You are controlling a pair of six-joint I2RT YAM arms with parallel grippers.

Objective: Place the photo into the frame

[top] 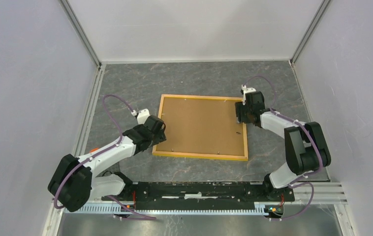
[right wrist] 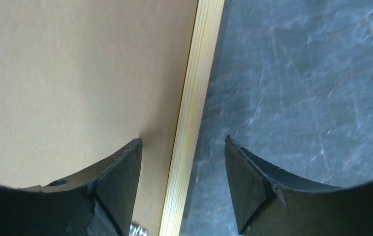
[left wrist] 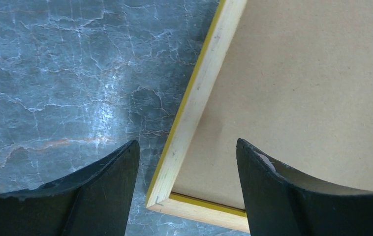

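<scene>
The orange-yellow wooden frame (top: pixel 199 155) lies flat on the grey marbled table with the brown fibreboard backing panel (top: pixel 202 125) filling it. The photo is hidden. My left gripper (top: pixel 158 130) is open at the frame's left edge. In the left wrist view it (left wrist: pixel 187 141) straddles the left rail of the frame (left wrist: pixel 199 88) near a corner, beside the panel (left wrist: pixel 297 73). My right gripper (top: pixel 241 116) is open at the frame's right edge. In the right wrist view it (right wrist: pixel 182 139) straddles the right rail (right wrist: pixel 199 64), with one finger over the panel (right wrist: pixel 76 73).
White enclosure walls with metal corner posts (top: pixel 83 34) stand around the table. The arms' base rail (top: pixel 199 189) runs along the near edge. A small metal tab (right wrist: pixel 138 230) sits on the panel by the right rail.
</scene>
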